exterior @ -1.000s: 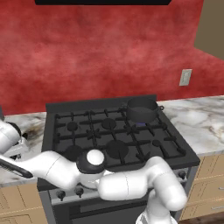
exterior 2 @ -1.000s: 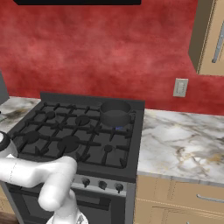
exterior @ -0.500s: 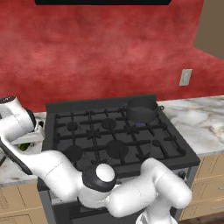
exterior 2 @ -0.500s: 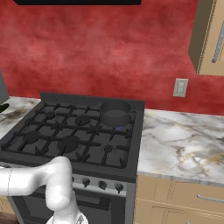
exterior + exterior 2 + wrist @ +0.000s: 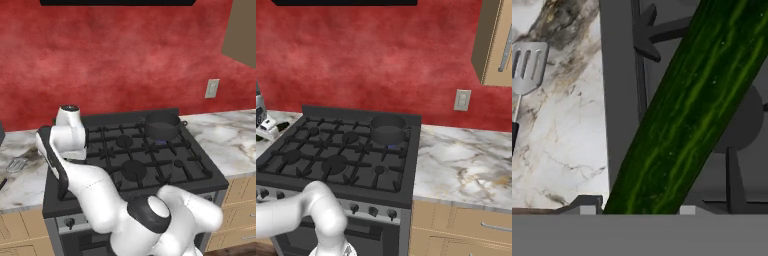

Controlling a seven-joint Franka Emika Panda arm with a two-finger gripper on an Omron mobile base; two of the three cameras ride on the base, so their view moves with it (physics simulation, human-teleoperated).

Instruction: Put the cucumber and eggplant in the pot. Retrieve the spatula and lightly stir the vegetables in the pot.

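Note:
The dark green cucumber [image 5: 697, 110] runs slantwise across the hand view, and my gripper [image 5: 637, 209] is shut on its lower part. Under it lie the stove's left edge and a burner grate [image 5: 642, 45]. My hand [image 5: 70, 132] hangs over the stove's left side in the left base view. The spatula [image 5: 529, 60], with a slotted silver blade and dark handle, lies on the marble counter left of the stove [image 5: 15, 165]. The dark pot [image 5: 162, 125] stands on the back right burner [image 5: 387, 130], well away from my hand. The eggplant is out of view.
The black gas stove [image 5: 150, 160] has several grates and front knobs [image 5: 373, 211]. Marble counter [image 5: 466, 165] runs to its right, with a wall outlet [image 5: 461, 100] above it. A red wall stands behind, and my own arm [image 5: 95, 195] fills the near left of the stove.
My hand has risen from the left counter and swung right, over the stove's left edge, carrying the cucumber. The pot and spatula have stayed put.

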